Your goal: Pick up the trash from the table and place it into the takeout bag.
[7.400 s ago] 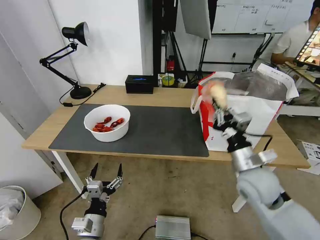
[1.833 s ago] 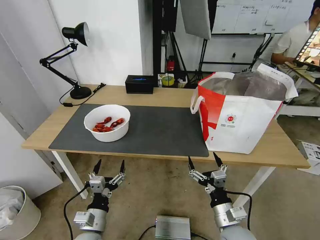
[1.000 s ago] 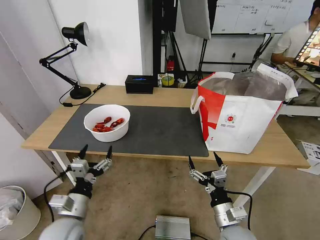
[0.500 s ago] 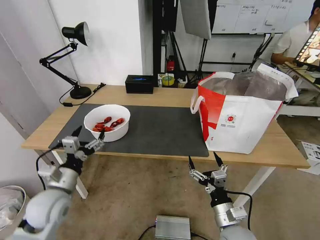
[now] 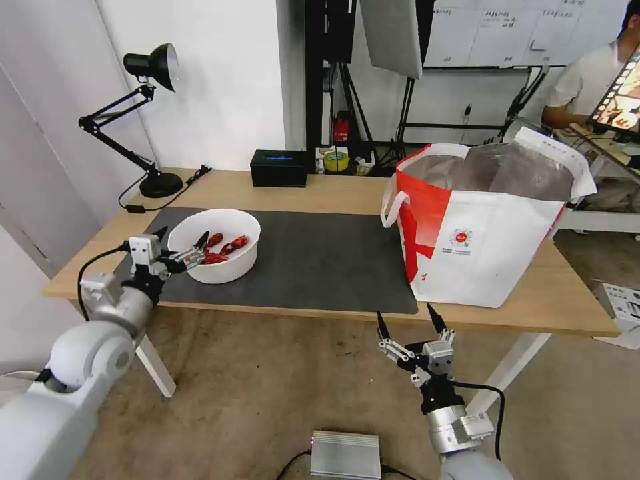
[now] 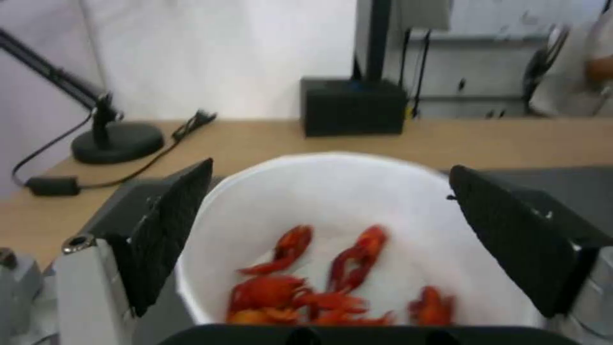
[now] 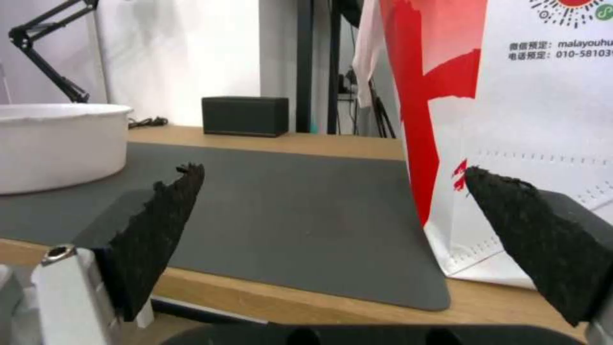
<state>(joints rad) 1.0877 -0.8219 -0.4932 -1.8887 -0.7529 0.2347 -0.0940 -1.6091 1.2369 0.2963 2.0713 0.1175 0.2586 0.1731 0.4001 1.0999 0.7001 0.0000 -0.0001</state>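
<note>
Jaws of the left gripper are spread wide and empty around the near-left rim of the white bowl of red shells, set toward the table's left end, while the right gripper, likewise open, is parked below the front edge.

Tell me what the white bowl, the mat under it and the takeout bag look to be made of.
White bowl: likely thin plastic or coated paper; smooth, matte white wall with a rolled rim. Mat: dark grey, flat and even, probably felt or faux leather; cannot tell which. Takeout bag: seemingly non-woven fabric outside, printed red and white, with a crinkled silver foil lining at its open top.
</note>
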